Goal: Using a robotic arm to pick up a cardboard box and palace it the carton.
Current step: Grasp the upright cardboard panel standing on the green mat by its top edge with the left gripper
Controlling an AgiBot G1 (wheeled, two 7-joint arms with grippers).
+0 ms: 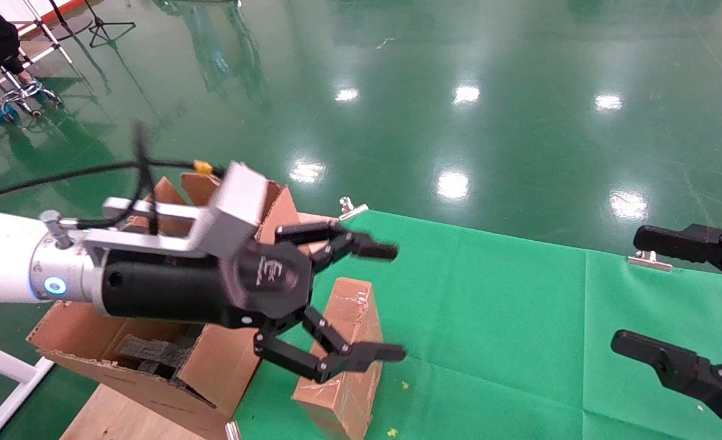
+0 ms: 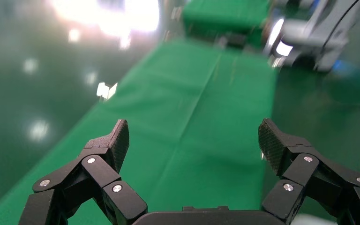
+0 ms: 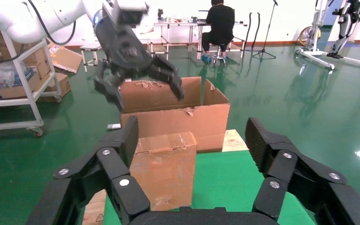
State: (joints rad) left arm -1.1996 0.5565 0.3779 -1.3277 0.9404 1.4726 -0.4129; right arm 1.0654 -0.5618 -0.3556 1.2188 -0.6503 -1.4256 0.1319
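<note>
Jaws of left gripper (image 1: pixel 361 302) spread, empty above cardboard box (image 1: pixel 346 354), right gripper (image 1: pixel 648 293) spread, right wrist alone shows carton (image 3: pixel 187 117) front

The only mark that shows is a pale embossed logo on the round black hub of the left claw (image 1: pixel 361 300) in the head view; its letters are too small to read. The cardboard box (image 1: pixel 344 357) carries a few tiny red marks near its top edge, also unreadable. No other text, label or number can be read.
</note>
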